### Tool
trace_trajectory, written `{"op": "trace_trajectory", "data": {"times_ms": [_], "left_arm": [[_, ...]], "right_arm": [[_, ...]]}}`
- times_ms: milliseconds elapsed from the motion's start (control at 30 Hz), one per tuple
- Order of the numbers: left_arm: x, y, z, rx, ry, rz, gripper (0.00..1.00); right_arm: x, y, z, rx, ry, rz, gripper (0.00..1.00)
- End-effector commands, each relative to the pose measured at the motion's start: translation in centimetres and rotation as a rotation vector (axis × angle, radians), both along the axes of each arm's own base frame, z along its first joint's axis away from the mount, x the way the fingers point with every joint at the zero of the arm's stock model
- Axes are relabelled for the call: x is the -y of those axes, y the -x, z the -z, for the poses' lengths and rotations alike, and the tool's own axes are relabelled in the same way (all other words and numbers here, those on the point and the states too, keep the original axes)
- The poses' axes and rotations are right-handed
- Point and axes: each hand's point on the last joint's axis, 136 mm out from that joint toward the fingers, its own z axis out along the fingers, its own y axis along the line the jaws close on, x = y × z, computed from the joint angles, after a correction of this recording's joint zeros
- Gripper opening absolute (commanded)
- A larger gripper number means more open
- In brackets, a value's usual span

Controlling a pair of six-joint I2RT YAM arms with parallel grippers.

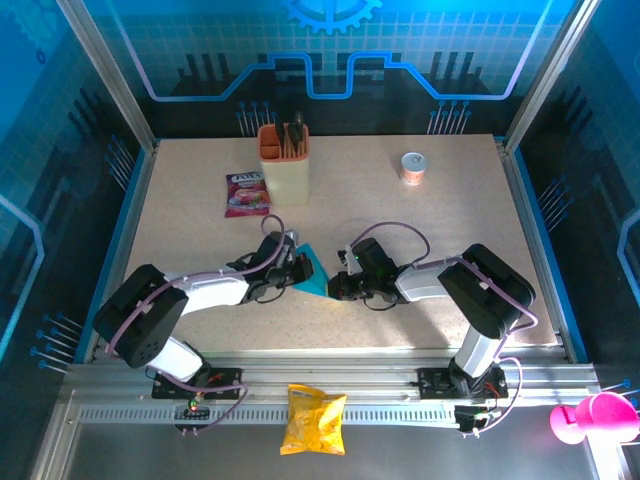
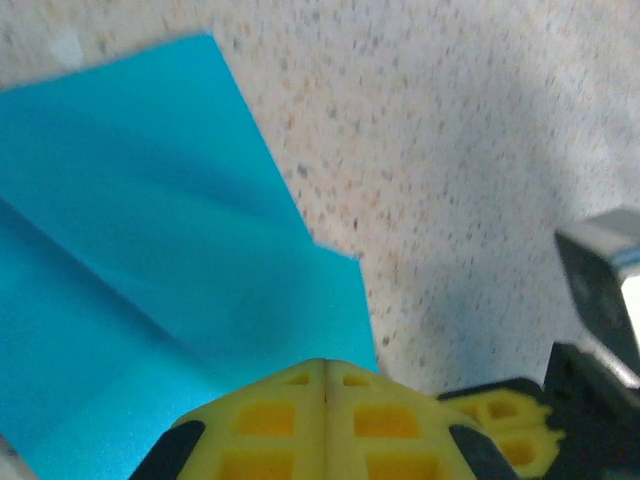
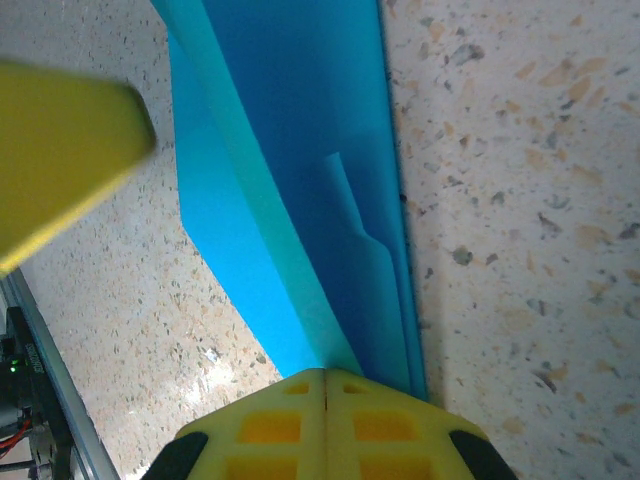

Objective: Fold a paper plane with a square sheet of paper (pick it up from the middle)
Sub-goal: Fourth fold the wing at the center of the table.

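Holding fold | you have the thin cyan-blue square sheet of paper (image 1: 312,270), part-folded, mid-worktop (image 1: 430,230) between both arms; its long crease runs straight away from your right claw (image 3: 325,372), pinched shut on its end | left claw (image 2: 325,362) closed, tips over the sheet near one edge

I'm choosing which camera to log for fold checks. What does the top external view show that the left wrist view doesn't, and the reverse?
Top external: both arms meeting at the cyan paper, plus the orange-cream holder, snack packet, small cup and yellow crisp bag. Left wrist: a crease across the sheet and a stepped edge where layers overlap. Both: the partly folded paper, the speckled table and the shut left gripper.
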Motion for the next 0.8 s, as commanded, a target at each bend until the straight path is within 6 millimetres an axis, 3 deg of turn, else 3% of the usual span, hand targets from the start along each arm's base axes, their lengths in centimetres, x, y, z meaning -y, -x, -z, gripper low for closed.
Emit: {"op": "trace_trajectory", "data": {"times_ms": [0,333,767], "left_arm": [[0.9,1.1,0.2,-0.004,0.04,0.026,0.04],[2.4,1.0,1.0,0.007,0.068,0.064,0.03],[3.0,-0.4,1.4,0.033,0.034,0.066,0.03]], "right_arm": [[2.5,1.9,4.0,-0.115,0.114,0.028,0.0],[2.5,2.0,4.2,-0.123,0.115,0.023,0.0],[2.5,2.1,4.3,-0.131,0.115,0.023,0.0]]}}
